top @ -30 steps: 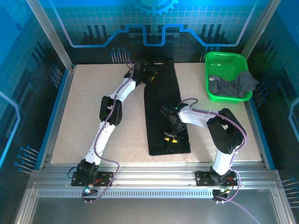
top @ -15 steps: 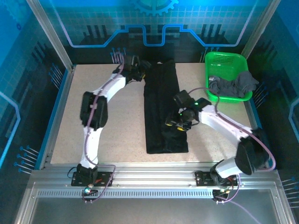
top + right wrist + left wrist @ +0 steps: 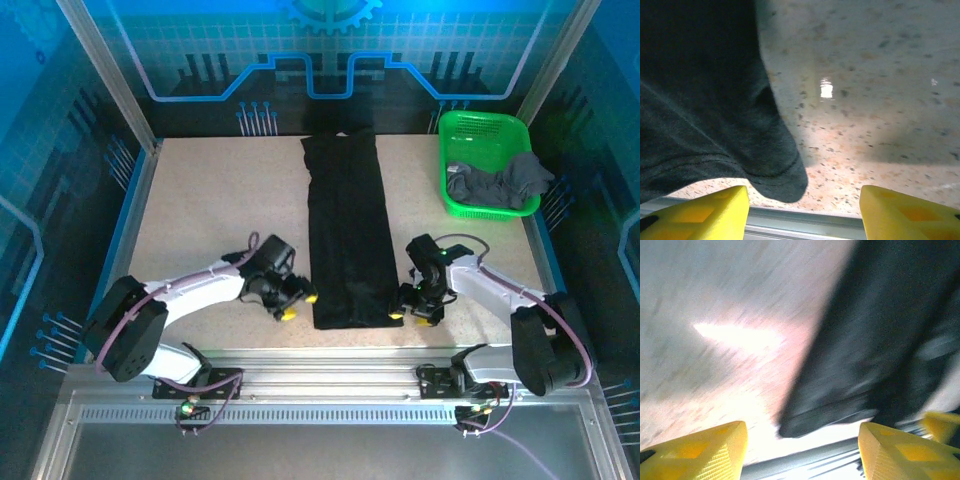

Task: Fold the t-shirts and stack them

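A black t-shirt (image 3: 345,235) lies folded in a long strip on the table (image 3: 210,210). The left gripper (image 3: 299,305) and right gripper (image 3: 411,314) flank its near end (both with jaws apart, holding nothing). A dark grey t-shirt (image 3: 500,180) sits in the green basket (image 3: 483,118).

black t-shirt (image 3: 345,235): soft knit cloth, dead matt, stitched hem at the corner, faint creases
dark grey t-shirt (image 3: 500,182): same sort of cloth, matt, all crumpled
basket (image 3: 482,125): bright green plastic mesh, slight sheen
table top (image 3: 210,220): speckled stone-look sheet, smooth, semi-gloss, throws back lamp glare
left gripper fingers (image 3: 705,452): yellow plastic, matt, fine ribbed grain
right gripper fingers (image 3: 900,210): same yellow plastic, matt too
arm shells (image 3: 200,288): hard white plastic, smooth, a bit glossy
front rail (image 3: 330,385): slotted aluminium, brushed, satin shine
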